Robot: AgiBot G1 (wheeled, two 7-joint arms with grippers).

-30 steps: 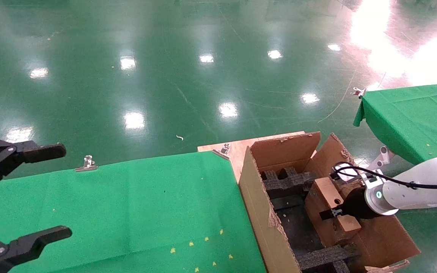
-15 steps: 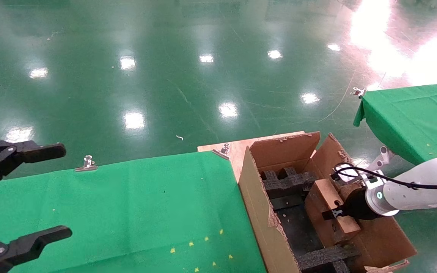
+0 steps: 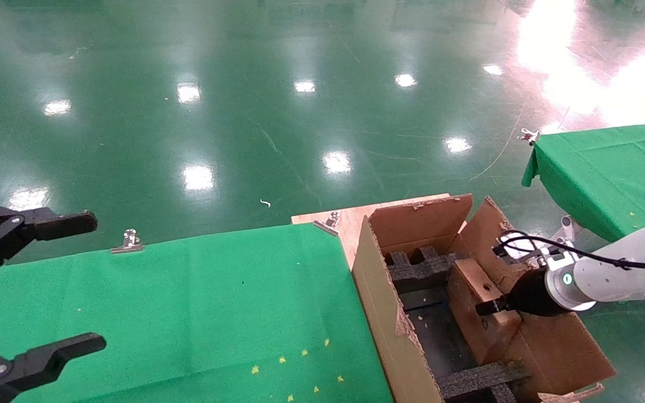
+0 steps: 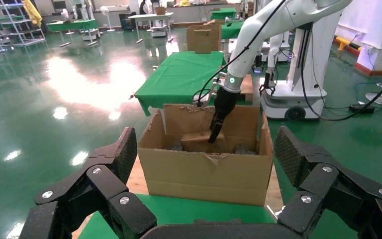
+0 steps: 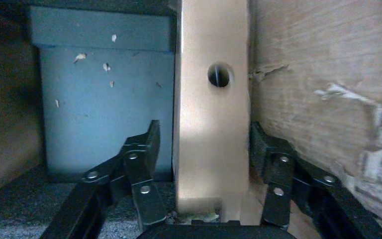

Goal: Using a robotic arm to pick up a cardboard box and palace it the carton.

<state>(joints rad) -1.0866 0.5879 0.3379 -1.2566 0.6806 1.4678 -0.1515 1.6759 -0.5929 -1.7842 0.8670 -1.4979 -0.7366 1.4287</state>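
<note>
The small brown cardboard box (image 3: 476, 313) with a round hole stands on edge inside the large carton (image 3: 378, 291), leaning toward the carton's right wall. My right gripper (image 3: 490, 307), on the white arm with the teal ring (image 3: 567, 278), reaches into the carton and straddles the box. In the right wrist view the box (image 5: 211, 109) sits between the fingers of this gripper (image 5: 205, 128); one finger touches it, the other shows a small gap. My left gripper (image 3: 94, 281) is open and empty, parked at the far left. The left wrist view shows carton (image 4: 209, 174) and box (image 4: 196, 142).
Black foam inserts (image 3: 420, 266) sit at the carton's far end and near end (image 3: 476, 380). The carton stands on a wooden board (image 3: 350, 221) beside the green-clothed table (image 3: 188, 302). A second green table (image 3: 608, 173) stands at the right. Shiny green floor lies beyond.
The right gripper has moved up a little, and the box stands in the carton much as before. The left arm has not moved.
</note>
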